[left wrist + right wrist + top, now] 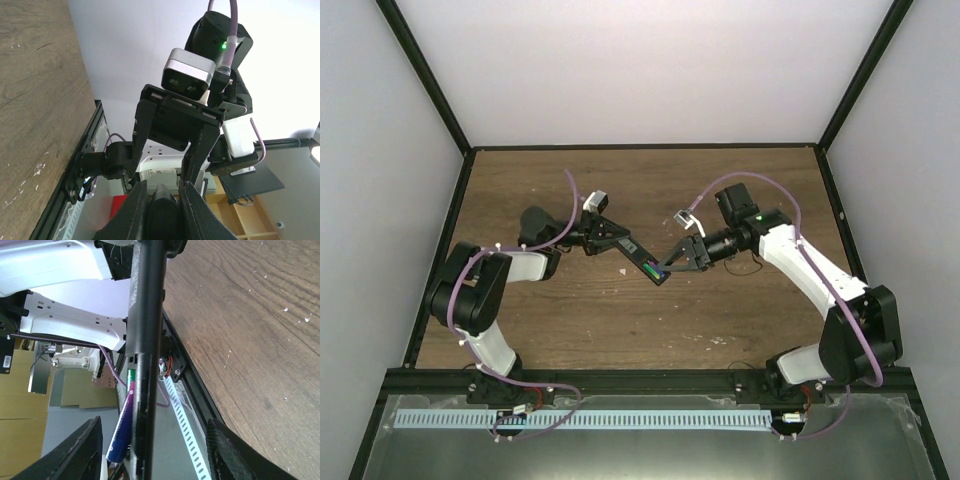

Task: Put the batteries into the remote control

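While gripped, remote control (642, 258) holds green battery (653, 267) and purple battery (121, 427).

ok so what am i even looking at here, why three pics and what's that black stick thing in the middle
These are two robot arms bolted to a wooden table. The wide picture looks down from above; the other two come from small cameras on each arm's wrist. The black stick is a remote control, held above the table by the left gripper, which is shut on it. In the right wrist view it crosses the picture as a dark bar, with a purple battery and a bit of green beside it at its open end. The right gripper sits at that end with its fingers apart around the remote.
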### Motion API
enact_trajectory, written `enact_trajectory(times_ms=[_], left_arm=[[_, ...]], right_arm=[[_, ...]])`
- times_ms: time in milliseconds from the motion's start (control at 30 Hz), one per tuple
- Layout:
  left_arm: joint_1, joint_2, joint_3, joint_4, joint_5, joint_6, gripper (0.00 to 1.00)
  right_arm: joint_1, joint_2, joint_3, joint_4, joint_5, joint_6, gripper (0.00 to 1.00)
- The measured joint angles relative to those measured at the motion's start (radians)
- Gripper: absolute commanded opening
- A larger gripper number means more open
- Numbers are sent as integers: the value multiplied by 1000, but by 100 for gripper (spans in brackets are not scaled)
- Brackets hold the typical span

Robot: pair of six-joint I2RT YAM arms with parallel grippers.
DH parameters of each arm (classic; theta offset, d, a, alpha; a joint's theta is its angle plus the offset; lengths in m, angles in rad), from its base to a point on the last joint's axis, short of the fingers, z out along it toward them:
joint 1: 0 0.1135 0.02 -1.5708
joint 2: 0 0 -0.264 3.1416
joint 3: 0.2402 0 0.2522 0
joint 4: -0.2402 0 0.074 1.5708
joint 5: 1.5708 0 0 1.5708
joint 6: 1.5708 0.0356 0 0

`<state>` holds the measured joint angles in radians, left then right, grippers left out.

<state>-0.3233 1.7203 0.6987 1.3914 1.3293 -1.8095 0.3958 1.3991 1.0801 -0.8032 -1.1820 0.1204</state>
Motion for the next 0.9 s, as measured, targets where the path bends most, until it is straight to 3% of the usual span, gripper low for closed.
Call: enact_trajectory(times_ms=[467, 900], left_arm=[[0, -54, 18, -254, 0, 189, 0], [0, -55, 21, -319, 0, 236, 0]], right_arm=[[0, 16, 0, -21, -15, -43, 40], [19, 47, 6, -27, -22, -59, 31]])
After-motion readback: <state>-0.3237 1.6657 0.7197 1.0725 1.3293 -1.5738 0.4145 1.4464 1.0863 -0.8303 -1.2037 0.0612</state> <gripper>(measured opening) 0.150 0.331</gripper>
